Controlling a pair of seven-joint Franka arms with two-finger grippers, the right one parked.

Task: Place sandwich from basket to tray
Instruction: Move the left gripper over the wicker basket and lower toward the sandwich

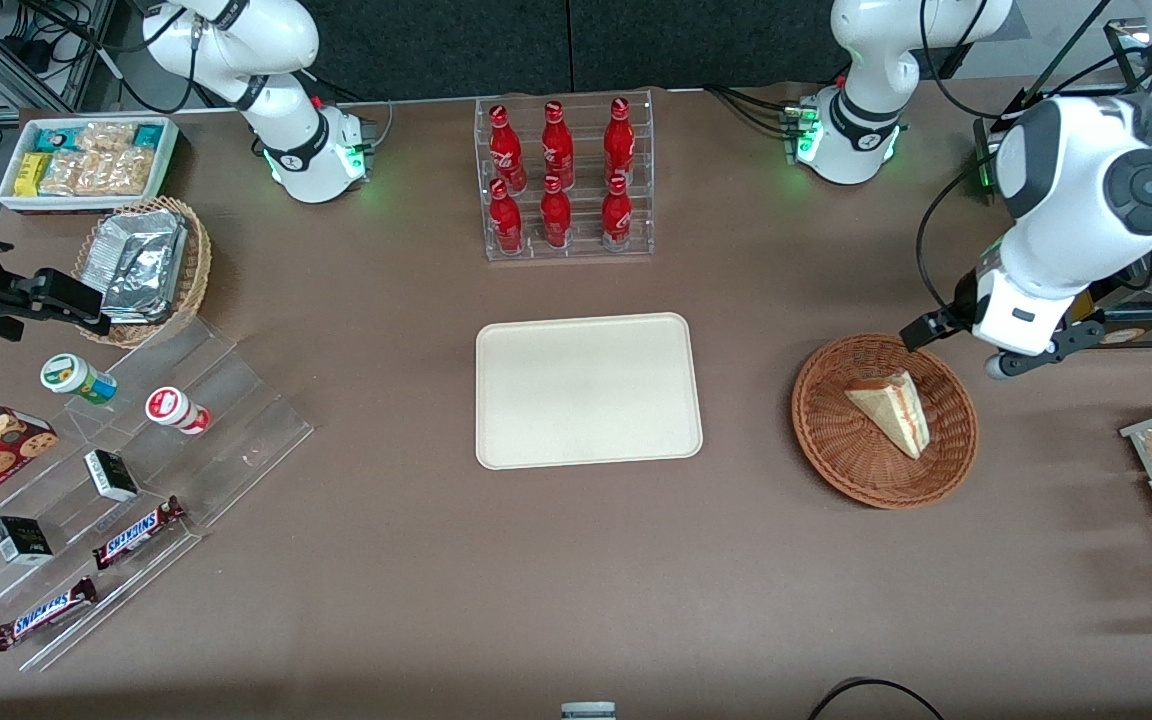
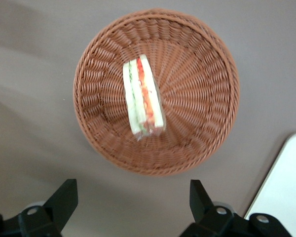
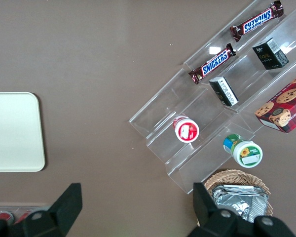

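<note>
The tray [image 1: 588, 390] lies bare at mid-bench [image 1: 576, 560], nothing on it yet. Well apart from it, toward the working arm's end, sits the basket [image 1: 821, 440], and the sandwich [image 1: 894, 408] lies in its middle, resting on the weave with the filling edge showing. The tool [image 2: 133, 200] hangs above the bench just outside the basket's rim, on the side farther from the front camera, with its fingers [image 2: 64, 197] spread wide and holding nothing.

In the left wrist view the wedge's long axis runs straight away from the tool, roughly at right angles to the line between the two fingers. So the fingers already stand either side of the bread's flat faces, which looks like the natural way to pinch it. The sandwich sits close to the middle of the opening, a little toward one finger. The coming move probably calls for travel forward over the basket's centre, then a drop, with little or no wrist turn.
</note>
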